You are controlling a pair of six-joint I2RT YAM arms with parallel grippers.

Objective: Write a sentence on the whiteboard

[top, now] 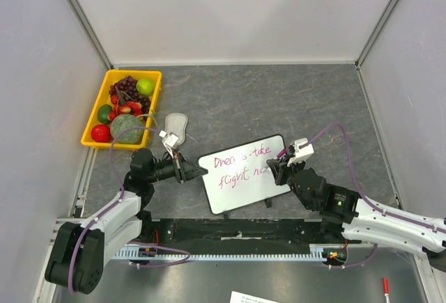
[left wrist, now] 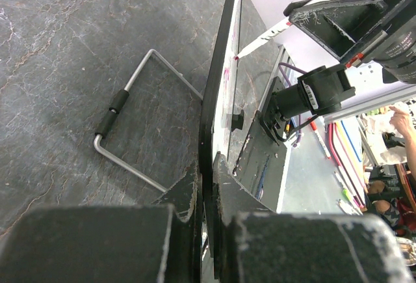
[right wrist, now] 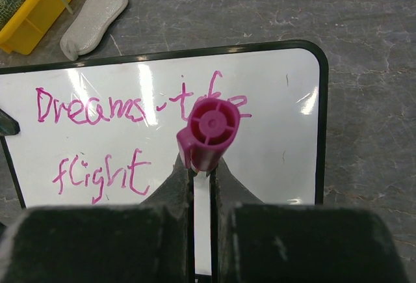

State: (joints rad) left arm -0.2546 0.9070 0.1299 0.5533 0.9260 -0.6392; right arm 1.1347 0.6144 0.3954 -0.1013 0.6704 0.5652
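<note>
Top external first: what is the largest thing we see?

— The grey stone-patterned table [top: 279,101]. The whiteboard [top: 244,195] stands on it, tilted back, and we place everything else from that board.

Next in size?

— A yellow tray [top: 129,73] of fruit. It sits well apart from the whiteboard, beyond its left end towards the far corner.

And the writing?

— The sentence [right wrist: 123,110] sits on the whiteboard's face in two magenta lines across its left and middle. We read "Dreams" on top, then a word partly hidden by the marker, and "flight" beneath.

The arms?

— There is one at each end of the whiteboard. The left gripper [top: 195,171] meets its left edge. In the left wrist view we see its fingers [left wrist: 182,198] pressed on the black frame, one on each side of the board. The right gripper [top: 282,167] hangs before the whiteboard's right end. In the right wrist view its fingers [right wrist: 172,188] are clamped on a marker [right wrist: 208,133], whose magenta end faces the camera.

Anything behind the whiteboard?

— A bent wire stand [left wrist: 130,133] with a black sleeve lies on the table behind it.

Smaller still?

— A grey oval eraser pad [top: 176,123] lies beyond the whiteboard's upper-left corner, near but apart.

And the marker's tip?

— It is at the whiteboard's face, in the left wrist view. We cannot tell whether it touches.
</note>
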